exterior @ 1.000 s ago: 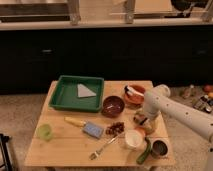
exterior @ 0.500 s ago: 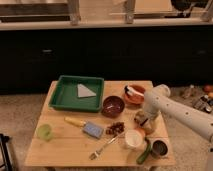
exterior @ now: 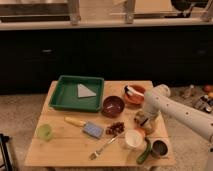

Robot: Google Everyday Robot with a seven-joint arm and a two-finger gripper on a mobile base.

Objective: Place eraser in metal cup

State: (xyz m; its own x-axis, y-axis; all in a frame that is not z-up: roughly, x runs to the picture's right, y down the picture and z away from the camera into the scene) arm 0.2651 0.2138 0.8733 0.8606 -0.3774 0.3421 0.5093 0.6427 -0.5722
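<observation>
Camera view: gripper (exterior: 142, 120) hung low over the desk (exterior: 65, 150) at its right-centre, under the white arm (exterior: 172, 111) that came in from 3 o'clock. Couldn't tell if the gripper was open or closed; the wrist blocked it. Eraser not separable from the clutter there, so either in the gripper or hidden beneath it; can't say which. Metal cup (exterior: 160, 148) stood upright at the desk's near right corner, roughly 5 o'clock from the gripper and apart from it. White cup (exterior: 132, 139) sat just at 9 o'clock of the metal cup, with a green vegetable (exterior: 145, 151) between them. My read: pick-up stage or the very start of transfer, nothing in the metal cup yet. Next move calls for a confirmed hold, a lift clear of the white cup, a shift toward 5 o'clock, centring over the metal cup's rim, then release. Main risk: dropping into the white cup instead.
</observation>
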